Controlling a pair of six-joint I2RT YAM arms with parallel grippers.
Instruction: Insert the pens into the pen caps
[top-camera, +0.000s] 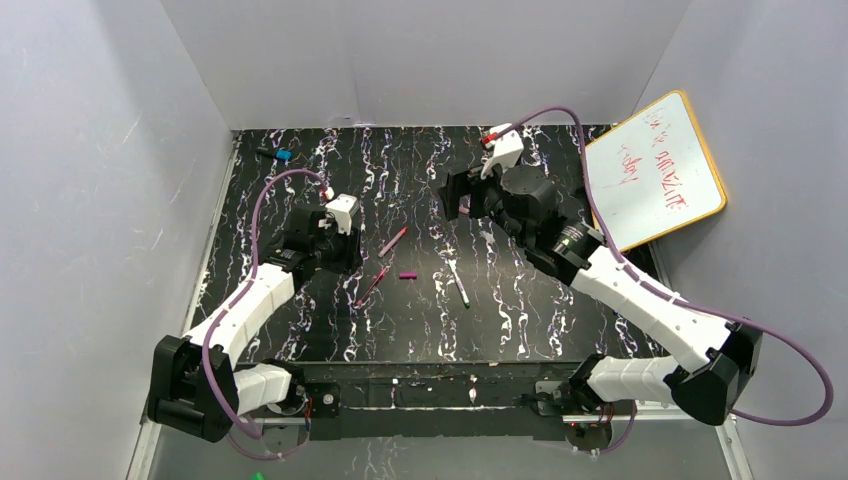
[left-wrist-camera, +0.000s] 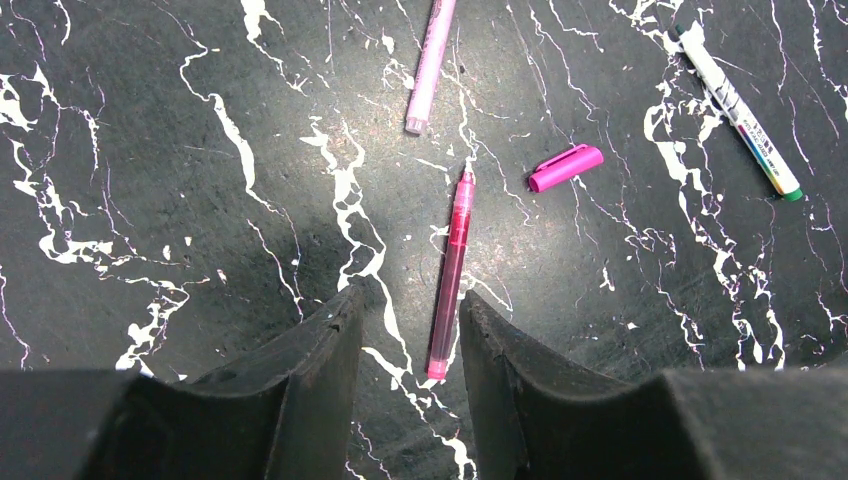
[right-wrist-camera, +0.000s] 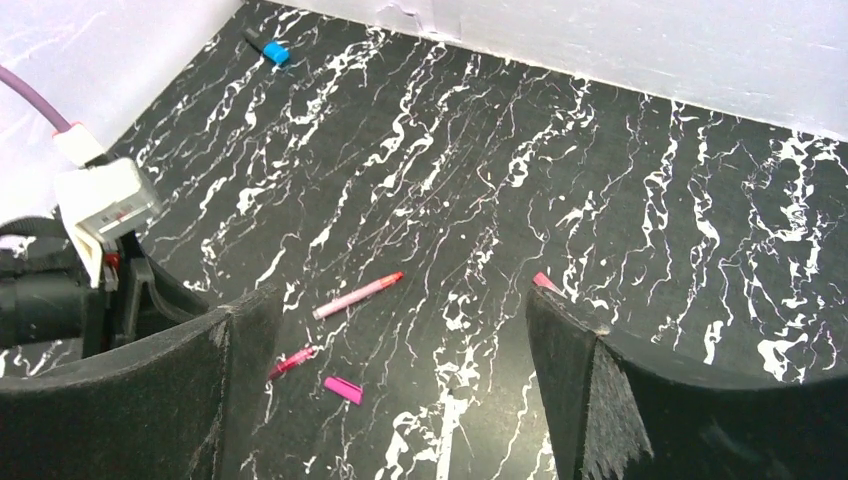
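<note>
One pink pen (left-wrist-camera: 428, 65), half off-frame

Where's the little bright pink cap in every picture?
Top external: the magenta cap lies near the picture's middle.
Left wrist: the magenta cap is right of centre, in the upper half.
Right wrist: the magenta cap is low, left of centre.
Shared landmark: the see-through pink pen lies just beside it, not touching.

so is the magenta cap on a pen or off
Off. The magenta cap lies loose on the table, apart from the red pen beside it.
</note>
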